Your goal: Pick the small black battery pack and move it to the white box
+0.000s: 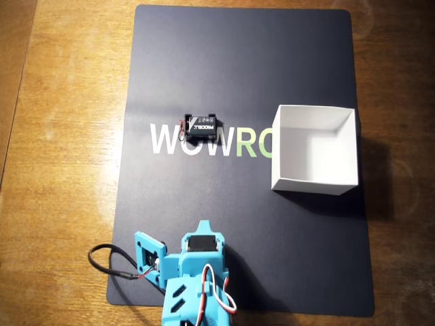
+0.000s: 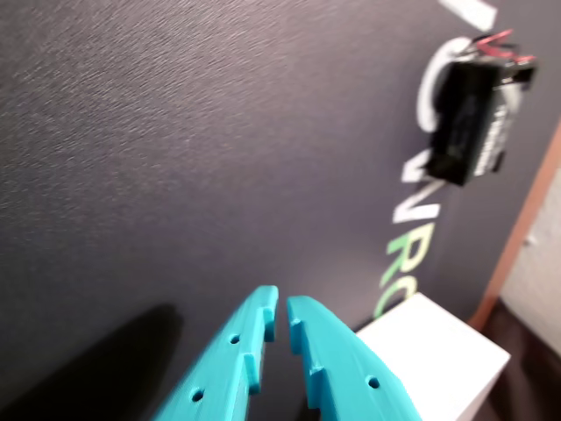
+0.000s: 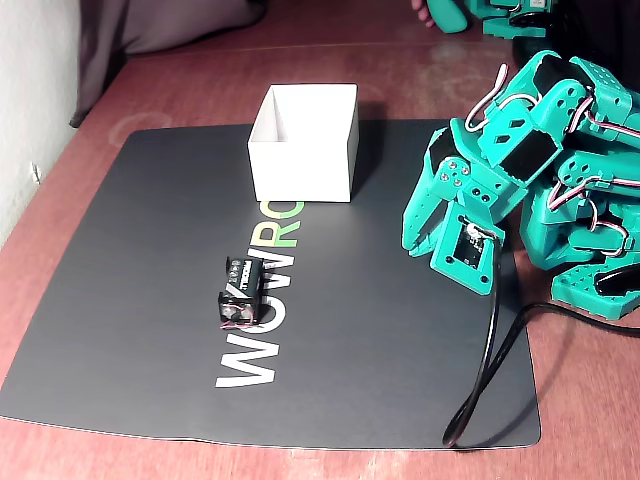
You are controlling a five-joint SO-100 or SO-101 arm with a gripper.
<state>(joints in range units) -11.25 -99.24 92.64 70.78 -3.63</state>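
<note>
My gripper (image 2: 280,309) hangs nearly closed and empty; the battery pack (image 2: 476,112) lies ahead, upper right in the wrist view

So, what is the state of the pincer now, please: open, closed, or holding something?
Pincer: closed or nearly so, holding nothing; the battery pack lies apart on the mat.

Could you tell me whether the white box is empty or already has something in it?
Empty. In the overhead view the white box shows only bare white floor and walls, and the small black battery pack lies on the dark mat, apart from it.
</note>
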